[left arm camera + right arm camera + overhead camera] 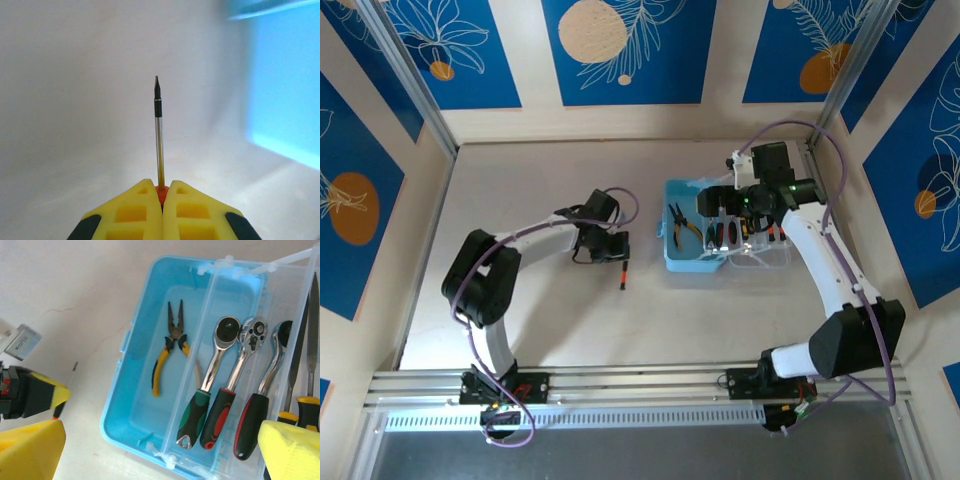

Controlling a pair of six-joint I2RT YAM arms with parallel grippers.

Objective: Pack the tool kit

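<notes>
Steel-shafted screwdriver (158, 135) — clamped by its red collar in left gripper (161, 192); lift level, tip leading, clear blue case (131, 412) rim — right gripper (162, 425) spread, empty.

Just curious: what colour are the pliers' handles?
The pliers have yellow handles; clearest in the right wrist view.

Light-blue case (134, 410), yellow-handled pliers (175, 338)
</notes>
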